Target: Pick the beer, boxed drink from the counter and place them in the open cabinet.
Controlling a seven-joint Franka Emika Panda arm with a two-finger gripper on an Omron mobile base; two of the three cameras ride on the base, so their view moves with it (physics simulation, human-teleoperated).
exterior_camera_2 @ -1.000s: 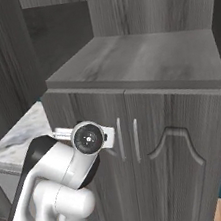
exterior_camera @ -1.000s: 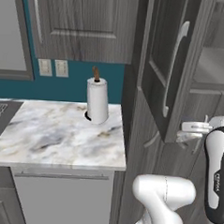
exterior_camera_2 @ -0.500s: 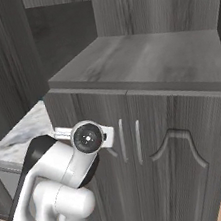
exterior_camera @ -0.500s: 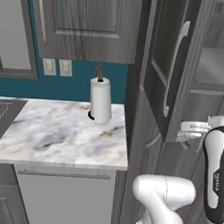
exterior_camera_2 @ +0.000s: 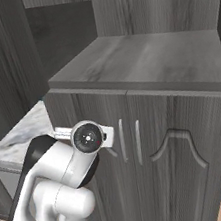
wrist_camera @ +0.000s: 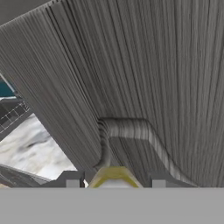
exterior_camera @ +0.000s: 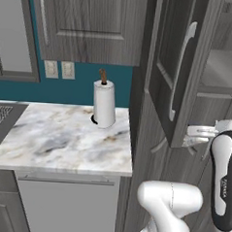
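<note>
In the hand view my gripper [wrist_camera: 114, 181] is shut on the boxed drink [wrist_camera: 113, 175]. Just its pale yellow top peeks up between the dark fingertips [wrist_camera: 72, 180]. The hand points at the dark grey wood-grain front of the tall unit, close to a curved silver handle [wrist_camera: 131, 130] on a lower door. From the left base view the gripper [exterior_camera: 193, 141] hangs just under the open cabinet's door [exterior_camera: 172, 68]. The open cabinet shelf [exterior_camera_2: 140, 62] lies above the hand. The beer and the island counter are out of view.
A marble worktop [exterior_camera: 58, 138] with a paper-towel roll [exterior_camera: 104, 103] lies left of the tall unit. The open door with its long curved handle [exterior_camera: 181, 68] juts out over the hand. Two lower doors [exterior_camera_2: 153, 146] stand shut beneath the shelf.
Both base views have shifted slightly, so the base has moved a little. The arm keeps the same pose in front of the tall unit.
</note>
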